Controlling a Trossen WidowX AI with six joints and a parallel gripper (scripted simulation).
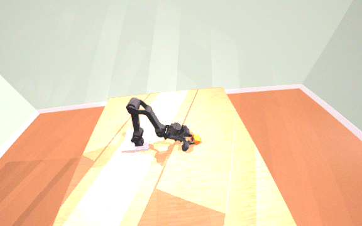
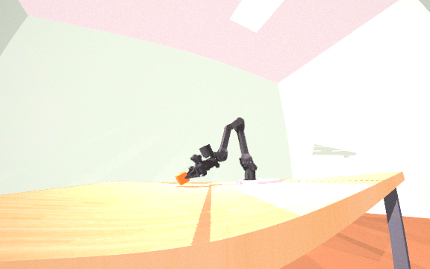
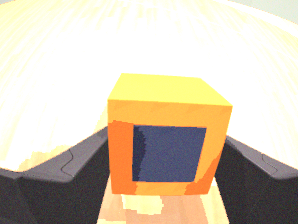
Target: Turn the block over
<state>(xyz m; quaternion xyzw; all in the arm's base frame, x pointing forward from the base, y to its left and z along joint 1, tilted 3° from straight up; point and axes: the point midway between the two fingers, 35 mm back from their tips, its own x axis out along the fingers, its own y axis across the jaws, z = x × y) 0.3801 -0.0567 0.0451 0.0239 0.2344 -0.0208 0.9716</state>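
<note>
Pale green walls and an orange floor frame one wooden surface (image 1: 200,176) from above, where my single arm (image 1: 143,116) bends low and my tool (image 1: 191,142) grips the one orange block (image 1: 197,138).

From the side, that block (image 2: 181,178) sits tilted at my tool (image 2: 189,175), low over the surface (image 2: 88,213); whether it touches, I cannot tell.

At the wrist, the block (image 3: 166,137) is clamped between two dark fingers, its one dark blue square facing the camera. No writing is readable.
</note>
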